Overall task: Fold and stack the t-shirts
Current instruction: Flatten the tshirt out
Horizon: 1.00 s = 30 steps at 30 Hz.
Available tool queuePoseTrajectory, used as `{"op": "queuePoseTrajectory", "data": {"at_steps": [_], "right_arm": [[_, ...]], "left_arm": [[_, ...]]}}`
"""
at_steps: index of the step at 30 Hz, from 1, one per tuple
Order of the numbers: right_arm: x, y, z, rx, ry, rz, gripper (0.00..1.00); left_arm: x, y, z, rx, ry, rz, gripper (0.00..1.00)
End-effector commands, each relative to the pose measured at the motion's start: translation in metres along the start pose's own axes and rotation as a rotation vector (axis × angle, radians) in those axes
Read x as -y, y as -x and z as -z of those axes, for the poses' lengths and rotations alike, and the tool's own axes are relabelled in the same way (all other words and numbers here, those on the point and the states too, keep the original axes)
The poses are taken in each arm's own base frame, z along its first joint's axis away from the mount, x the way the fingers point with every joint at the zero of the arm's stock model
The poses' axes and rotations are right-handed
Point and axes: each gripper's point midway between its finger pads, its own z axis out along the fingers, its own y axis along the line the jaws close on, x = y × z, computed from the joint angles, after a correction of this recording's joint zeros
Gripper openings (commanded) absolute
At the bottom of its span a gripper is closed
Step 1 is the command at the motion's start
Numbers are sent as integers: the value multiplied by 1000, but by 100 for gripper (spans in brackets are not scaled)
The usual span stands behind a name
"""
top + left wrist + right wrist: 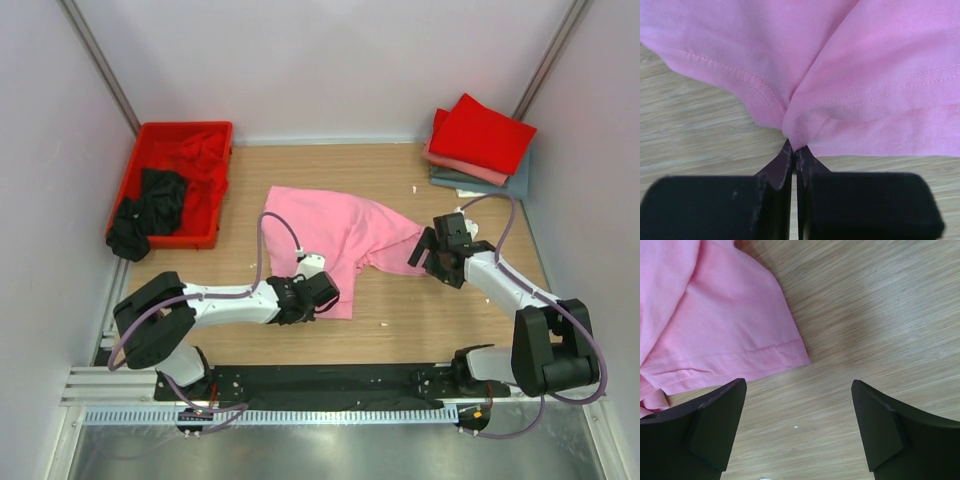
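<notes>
Spanning the whole workspace, the wooden table (400, 320) is seen bearing everything else. The light pink t-shirt (335, 230) is spread, rumpled and unfolded, at the middle of the table, between the two arms. At the far left corner the red plastic tray (185, 127) is filled with a black t-shirt (150, 205) and a bright red t-shirt (205, 155), both crumpled. At the far right corner a stack of folded t-shirts (480, 140) is laid, bright red on top, salmon and grey-blue beneath.

The left gripper (795, 150) is clenched on the near hem of the light pink t-shirt, a small pucker of cloth being pinched between its tips. The right gripper (797, 385) is held released, jaws wide, just beside a hemmed corner of the same shirt, with only bare wood between them; nothing is grasped.

The cloth is judged light, thin and limp: it will drape and drag rather than hold a shape, and could be pulled out of a shallow pinch. A hold is best taken at the stitched hems or corners, where doubled fabric gives more to bite.
</notes>
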Motion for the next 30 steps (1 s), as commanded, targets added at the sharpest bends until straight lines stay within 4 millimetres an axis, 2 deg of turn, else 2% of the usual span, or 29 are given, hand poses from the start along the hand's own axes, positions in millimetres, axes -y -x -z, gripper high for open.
{"op": "queuePoseTrajectory", "data": {"at_steps": [1,2,6,10,11,15,19,21,22,26,27,28,29,30], "right_arm": [[-3,6,-2,24,27,8,92],[-1,2,-4,16,25,7,91],[-1,1,-14,9,34,-8,76],[-2,-1,-26,-9,37,-15,60],[-2,-2,-30,-19,33,-13,51],[-4,-7,-38,-34,47,-20,40],[-3,-9,-43,-38,46,-13,24],[-3,-6,-43,-35,46,-14,8],[-4,-5,-42,-33,48,-13,2],[-13,7,-27,-14,83,-18,1],[-15,12,-21,0,89,-11,1],[-26,35,-3,64,123,-11,1],[-24,39,8,64,110,-1,1],[-24,53,19,103,99,28,1]], "left_arm": [[-4,22,13,66,28,21,0],[-6,31,25,96,8,39,0],[-14,47,48,161,-10,63,0],[-19,49,54,165,0,63,0],[-19,49,55,164,-1,69,0],[-21,53,60,174,-6,81,0],[-21,61,70,196,-17,91,0],[-24,65,75,205,-12,89,0],[-25,68,80,213,-14,90,0],[-35,83,102,251,-5,92,0],[-38,97,115,290,-1,107,0],[-47,98,123,290,22,97,0],[-54,107,139,327,15,108,0],[-57,123,159,373,-4,131,0]]}}
